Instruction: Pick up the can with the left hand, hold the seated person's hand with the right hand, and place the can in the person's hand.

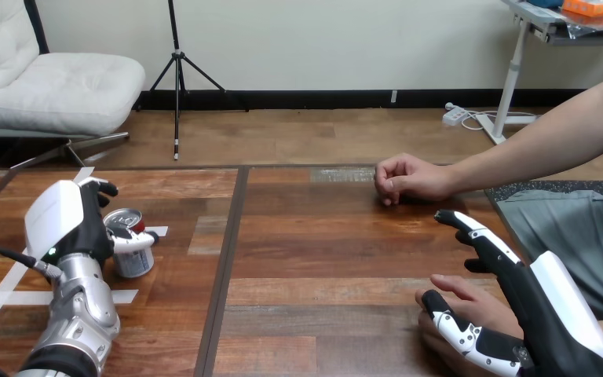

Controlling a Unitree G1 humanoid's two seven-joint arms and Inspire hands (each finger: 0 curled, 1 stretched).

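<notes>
**Can loosely enclosed on the bench; right hand open above the person's hand**

The can is seen upright on the bench, its opened top facing up. Whether its base is lifted off the wood cannot be told. It is enclosed by the left hand: the fingers are curled behind the can's far side and the thumb is laid across its near face, so the can is between them, not gripped. White tape strips are stuck to the bench just beside the can, on its near side and towards the left edge of the view.

Well apart from the can, towards the right and nearer the camera, the right hand is held with its fingers straight and spread wide from its thumb. The person's nearer hand is below that gap, with the thumb lying on the side nearer the camera and the straight fingers on the farther side; no closed grip on it is seen.

The person's farther hand is rested on the bench as a loose fist, well right of the can and farther from the camera, apart from both robot hands.
</notes>
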